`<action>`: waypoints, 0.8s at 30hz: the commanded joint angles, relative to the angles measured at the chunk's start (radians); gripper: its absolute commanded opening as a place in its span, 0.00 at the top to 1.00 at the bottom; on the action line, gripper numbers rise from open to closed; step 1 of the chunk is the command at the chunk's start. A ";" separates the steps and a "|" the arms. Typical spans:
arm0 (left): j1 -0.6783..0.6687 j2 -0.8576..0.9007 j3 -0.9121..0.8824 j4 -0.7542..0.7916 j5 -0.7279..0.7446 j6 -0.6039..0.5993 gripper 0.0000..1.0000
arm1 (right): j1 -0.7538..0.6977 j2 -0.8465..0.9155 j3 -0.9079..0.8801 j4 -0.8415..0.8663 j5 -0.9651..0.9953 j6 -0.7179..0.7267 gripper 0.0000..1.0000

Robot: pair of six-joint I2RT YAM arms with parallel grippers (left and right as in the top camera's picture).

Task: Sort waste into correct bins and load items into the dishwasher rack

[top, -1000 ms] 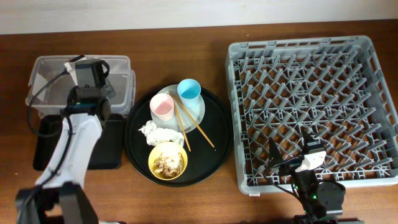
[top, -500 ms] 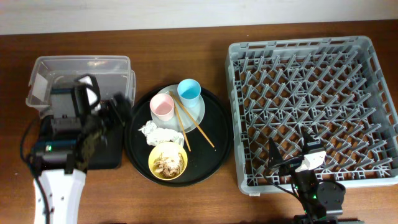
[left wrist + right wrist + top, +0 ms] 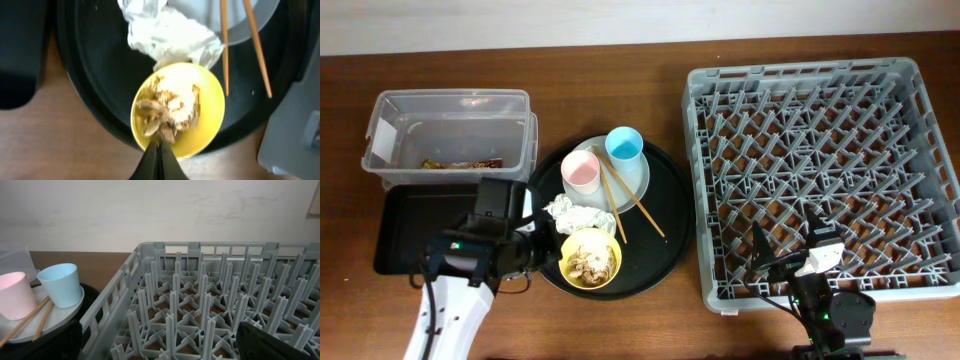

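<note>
The brown-gold wrapper [image 3: 460,163] lies in the clear tub [image 3: 382,112]. The black rectangular tray [image 3: 408,228] sits in front of the tub. The white napkin [image 3: 575,213], the yellow bowl [image 3: 606,270] of beige scraps [image 3: 588,258], the pink cup [image 3: 581,171], the blue cup [image 3: 624,146], the chopsticks [image 3: 632,203] and the plate [image 3: 638,178] sit on the round tray. My left gripper [image 3: 542,250] is shut and empty. In the left wrist view its tips [image 3: 159,145] are at the near rim of the bowl [image 3: 212,107], by the scraps [image 3: 170,107]. My right gripper [image 3: 788,258] is open over the front edge of the rack [image 3: 830,120].
The large round black tray [image 3: 670,240] lies between the bins and the grey rack. In the right wrist view the rack's pegs [image 3: 205,305] fill the space ahead, with the blue cup [image 3: 60,285] and the pink cup [image 3: 15,302] at the left. Bare wooden table lies at the front left.
My left arm has swung from over the clear tub down to the yellow bowl's left side. The brown-gold wrapper now shows lying in the tub. The right arm has not moved.
</note>
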 commanded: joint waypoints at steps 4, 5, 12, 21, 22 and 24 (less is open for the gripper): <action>-0.004 0.031 -0.119 0.294 -0.076 -0.014 0.32 | -0.006 -0.007 -0.007 -0.003 -0.005 0.005 0.01; -0.004 0.058 -0.119 0.337 -0.075 0.021 0.31 | -0.005 -0.007 -0.007 -0.003 -0.005 0.005 0.02; -0.003 0.271 -0.119 0.550 -0.079 0.208 0.30 | -0.006 -0.007 -0.007 -0.003 -0.005 0.005 0.02; -0.004 0.449 -0.119 0.577 -0.064 0.229 0.39 | -0.005 -0.007 -0.007 -0.003 -0.005 0.005 0.02; -0.004 0.462 -0.119 0.579 -0.060 0.229 0.39 | -0.006 -0.007 -0.007 -0.003 -0.005 0.005 0.02; -0.004 0.492 -0.119 0.600 -0.061 0.229 0.39 | -0.005 -0.007 -0.007 -0.003 -0.005 0.005 0.02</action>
